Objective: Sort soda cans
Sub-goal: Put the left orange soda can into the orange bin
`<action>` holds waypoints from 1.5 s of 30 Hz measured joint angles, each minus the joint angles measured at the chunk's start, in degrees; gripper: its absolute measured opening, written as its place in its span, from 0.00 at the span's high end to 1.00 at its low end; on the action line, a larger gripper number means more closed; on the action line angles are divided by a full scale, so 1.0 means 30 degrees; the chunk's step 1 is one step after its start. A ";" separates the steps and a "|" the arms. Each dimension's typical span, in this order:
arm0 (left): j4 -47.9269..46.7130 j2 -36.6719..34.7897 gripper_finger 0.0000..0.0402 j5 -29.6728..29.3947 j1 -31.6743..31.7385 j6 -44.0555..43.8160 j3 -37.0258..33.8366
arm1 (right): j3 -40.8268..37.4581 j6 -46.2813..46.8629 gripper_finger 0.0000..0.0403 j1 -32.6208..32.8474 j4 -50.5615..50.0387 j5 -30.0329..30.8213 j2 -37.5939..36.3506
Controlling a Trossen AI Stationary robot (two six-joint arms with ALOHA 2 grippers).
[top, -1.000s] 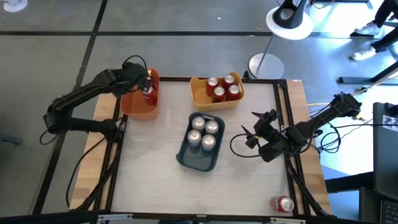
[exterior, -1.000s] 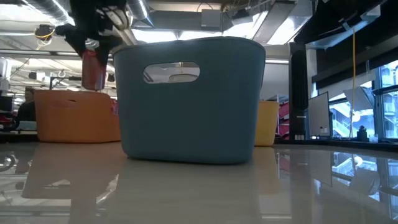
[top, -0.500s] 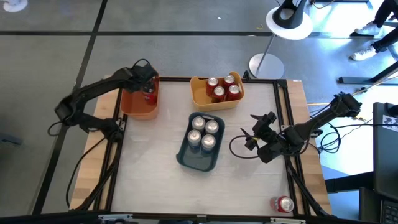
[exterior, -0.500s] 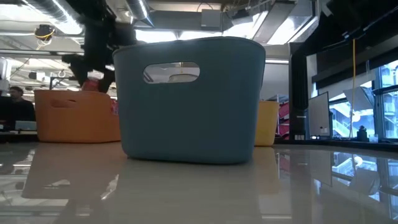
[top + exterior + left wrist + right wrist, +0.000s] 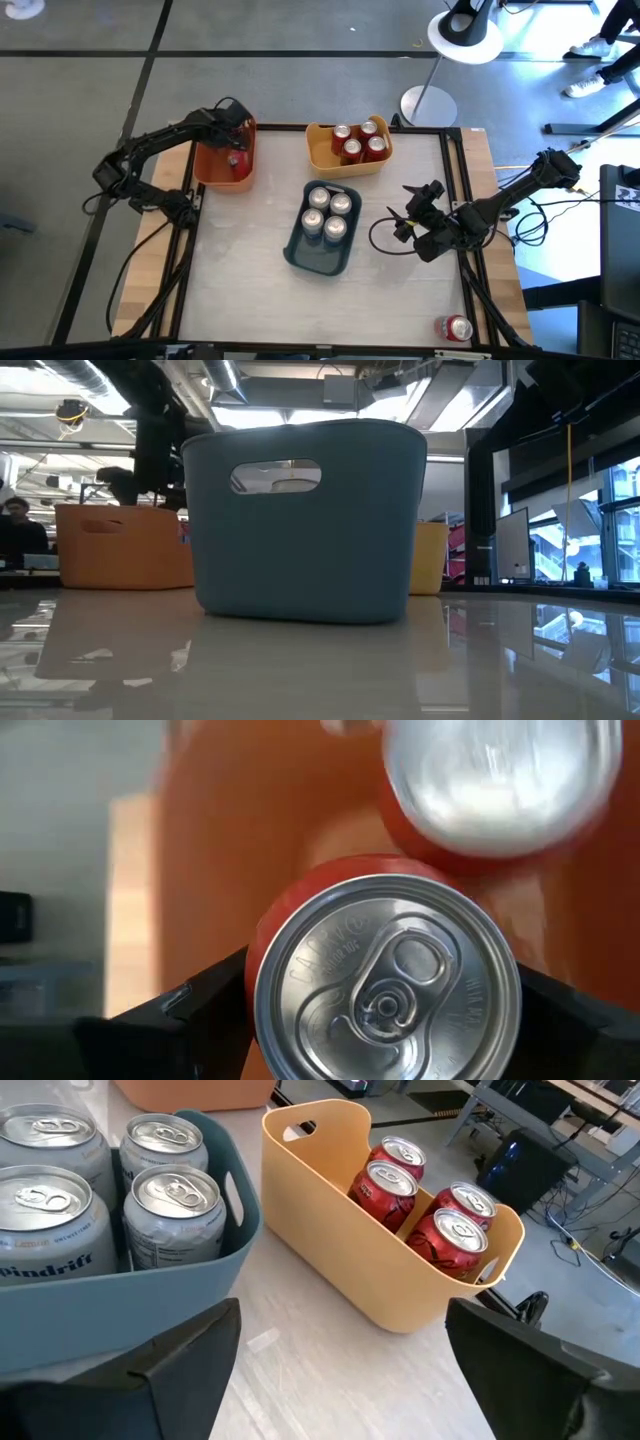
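Note:
My left gripper (image 5: pixel 237 152) reaches down into the orange bin (image 5: pixel 213 176) at the table's far left and is shut on a red soda can (image 5: pixel 385 990). A second red can (image 5: pixel 490 780) stands in the same bin just beyond it. Several red cans (image 5: pixel 358 140) fill the yellow bin (image 5: pixel 322 160), and four silver cans (image 5: pixel 328 212) stand in the blue-grey bin (image 5: pixel 320 258). One red can (image 5: pixel 453 327) lies on the table's near right corner. My right gripper (image 5: pixel 405 215) hangs open right of the blue-grey bin, with nothing between its fingers. My left gripper pinches the red can's side wall just under its silver top (image 5: pixel 262 982) between its two fingers (image 5: pixel 200 1010), one on each side. The fingers come from above, slanting steeply down. The can is upright inside the orange bin; whether its bottom rests on the bin floor is hidden.
The blue-grey bin (image 5: pixel 305 520) fills the middle of the low view, with the orange bin (image 5: pixel 120 550) behind it on the left and the yellow bin (image 5: pixel 430 555) on the right. Bare tabletop (image 5: pixel 240 290) lies near the front edge.
My left gripper has sunk with the red can from above the orange bin's rim down into the bin and has tipped to point more steeply down. The can, once showing above the rim in the low view, is now hidden behind the bin wall.

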 joint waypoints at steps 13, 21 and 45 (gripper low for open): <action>-0.0205 -0.1691 0.25 0.1724 -0.2053 0.0360 0.0018 | -0.0007 -0.0007 0.12 -0.0007 0.0047 0.0011 0.0000; 0.0108 -0.2360 0.25 0.1973 -0.2284 0.0349 0.0047 | -0.0007 -0.0007 0.12 -0.0007 0.0160 0.0004 0.0000; 0.2683 -0.1730 0.14 0.2885 -0.0271 0.0764 -0.2102 | -0.0015 -0.0032 0.12 -0.0007 0.0388 -0.0153 0.0007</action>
